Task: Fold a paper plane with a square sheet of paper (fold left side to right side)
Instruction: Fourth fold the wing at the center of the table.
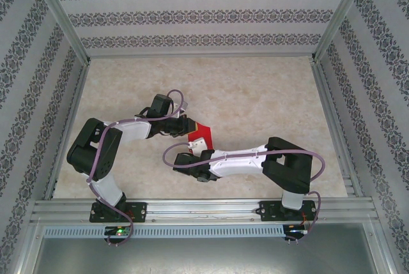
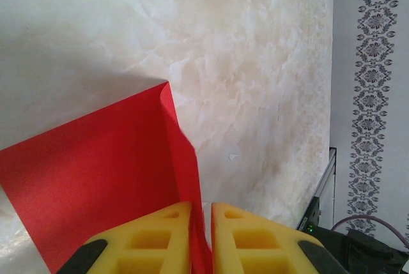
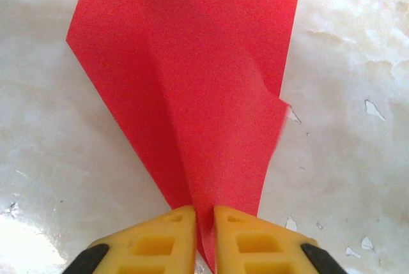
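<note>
The red sheet of paper (image 1: pixel 203 135) is a small creased shape on the marble table, mostly hidden between both wrists in the top view. My left gripper (image 2: pixel 202 213) is shut on a raised fold of the red paper (image 2: pixel 108 172), whose flat part spreads to the left. My right gripper (image 3: pixel 204 216) is shut on the pointed end of the folded paper (image 3: pixel 204 95), which widens away from the yellow fingers (image 3: pixel 166 235). In the top view the left gripper (image 1: pixel 189 128) meets the paper from the left and the right gripper (image 1: pixel 199 149) from below.
Patterned walls (image 1: pixel 204 15) enclose the marble table (image 1: pixel 255 89) on three sides. A metal rail (image 1: pixel 204 210) runs along the near edge with both arm bases. Bare tabletop lies beyond and to the right of the paper.
</note>
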Available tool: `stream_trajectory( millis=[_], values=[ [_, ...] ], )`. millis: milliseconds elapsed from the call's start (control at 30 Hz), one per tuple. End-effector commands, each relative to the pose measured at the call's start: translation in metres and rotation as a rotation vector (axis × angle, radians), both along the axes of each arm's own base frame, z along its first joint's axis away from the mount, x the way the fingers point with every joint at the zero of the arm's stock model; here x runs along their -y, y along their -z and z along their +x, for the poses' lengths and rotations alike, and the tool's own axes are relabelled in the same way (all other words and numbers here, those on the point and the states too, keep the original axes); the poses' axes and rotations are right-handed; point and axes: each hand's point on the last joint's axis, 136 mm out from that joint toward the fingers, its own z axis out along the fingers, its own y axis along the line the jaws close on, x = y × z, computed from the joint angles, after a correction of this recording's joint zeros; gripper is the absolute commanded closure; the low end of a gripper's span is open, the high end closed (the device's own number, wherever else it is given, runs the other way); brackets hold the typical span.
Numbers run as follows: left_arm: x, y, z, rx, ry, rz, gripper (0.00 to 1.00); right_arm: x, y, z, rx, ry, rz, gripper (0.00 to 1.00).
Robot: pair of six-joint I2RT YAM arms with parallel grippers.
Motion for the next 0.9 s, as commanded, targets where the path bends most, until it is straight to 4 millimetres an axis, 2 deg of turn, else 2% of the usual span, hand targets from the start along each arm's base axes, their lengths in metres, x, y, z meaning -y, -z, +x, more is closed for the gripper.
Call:
stream_trajectory(
  millis=[0, 200, 400, 533, 667, 867],
  values=[
    [0.005, -0.004, 0.0, 0.006, 0.015, -0.011, 0.86, 0.001, -0.001, 0.002, 0.019, 0.001, -0.036, 0.9],
    [0.001, -0.006, 0.001, 0.026, 0.005, 0.001, 0.83, 0.004, -0.005, 0.003, 0.016, -0.001, -0.026, 0.98],
    [-0.021, -0.014, 0.006, 0.044, -0.035, 0.003, 0.75, -0.001, -0.013, 0.003, -0.005, -0.044, 0.036, 1.0],
    [-0.046, -0.023, 0.009, 0.063, -0.077, 0.008, 0.65, -0.012, -0.013, 0.0, -0.074, -0.103, 0.143, 1.0],
    [-0.071, -0.029, 0.012, 0.065, -0.126, -0.019, 0.63, -0.022, -0.01, -0.005, -0.157, -0.149, 0.286, 1.0],
    [-0.086, -0.026, 0.0, 0.062, -0.122, 0.009, 0.63, -0.034, -0.013, -0.011, -0.256, -0.198, 0.515, 1.0]
  ],
)
